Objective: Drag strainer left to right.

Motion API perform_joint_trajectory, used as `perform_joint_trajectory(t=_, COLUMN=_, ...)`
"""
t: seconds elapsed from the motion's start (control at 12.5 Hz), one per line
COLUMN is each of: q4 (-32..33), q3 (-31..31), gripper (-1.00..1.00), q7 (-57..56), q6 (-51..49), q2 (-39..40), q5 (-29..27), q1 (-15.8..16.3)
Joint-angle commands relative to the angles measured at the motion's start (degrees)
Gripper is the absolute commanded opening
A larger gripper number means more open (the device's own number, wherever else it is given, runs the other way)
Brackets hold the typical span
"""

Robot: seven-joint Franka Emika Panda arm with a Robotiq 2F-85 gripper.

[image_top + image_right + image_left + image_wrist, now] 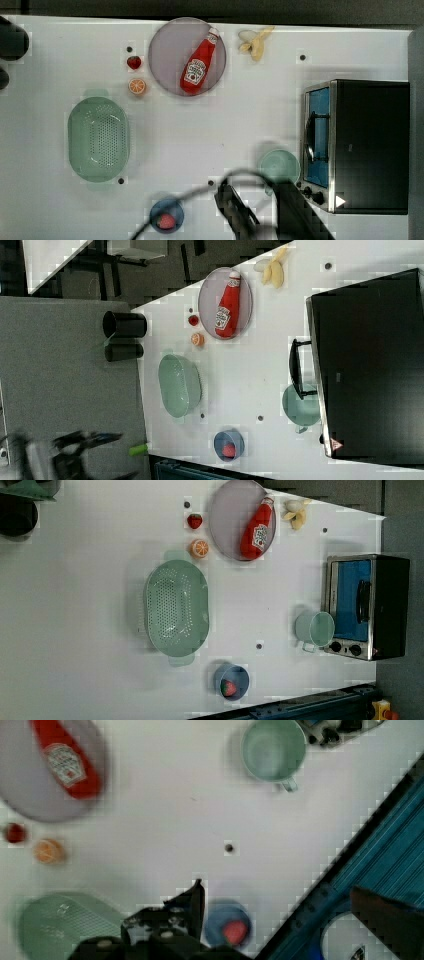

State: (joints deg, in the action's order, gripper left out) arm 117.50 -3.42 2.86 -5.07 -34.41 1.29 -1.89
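The strainer (98,139) is a pale mint-green oval colander with many small holes. It rests on the white table at the top view's left, and it also appears in the left view (176,607), the right view (179,385) and the wrist view (60,925). My gripper (231,202) hangs at the top view's bottom middle, well to the right of the strainer and apart from it. It is open and holds nothing. One dark finger (195,897) shows in the wrist view, between the strainer and a blue bowl.
A mint-green mug (279,166) stands beside a toaster oven (360,145) at the top view's right. A grey-lilac plate (165,55) carries a ketchup bottle (199,62). Nearby lie a strawberry (133,62), an orange half (137,86) and a banana (256,42). The blue bowl (166,216) holds a strawberry.
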Motion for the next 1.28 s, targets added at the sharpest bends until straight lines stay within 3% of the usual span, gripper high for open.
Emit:
perform_joint_trajectory(t=0.08, q4=0.2, q3=5.9, gripper=1.00, q7=0.0, q6=2.4, q2=4.2, q5=-2.1, q1=2.0)
perform_joint_trajectory(t=0.32, q4=2.4, q3=14.0, gripper=1.00, q7=3.9, q6=8.7, q2=8.0, q5=-2.2, q1=2.9)
perform_joint_trajectory(t=0.8, q4=6.9, q3=31.5, gripper=1.00, q7=29.3, q6=28.3, q2=23.2, q5=-2.2, q1=3.3)
perform_joint_trajectory(t=1.28, q4=7.6, q3=37.3, gripper=1.00, q7=57.0, q6=46.8, q2=42.6, q5=-1.5, q1=3.7)
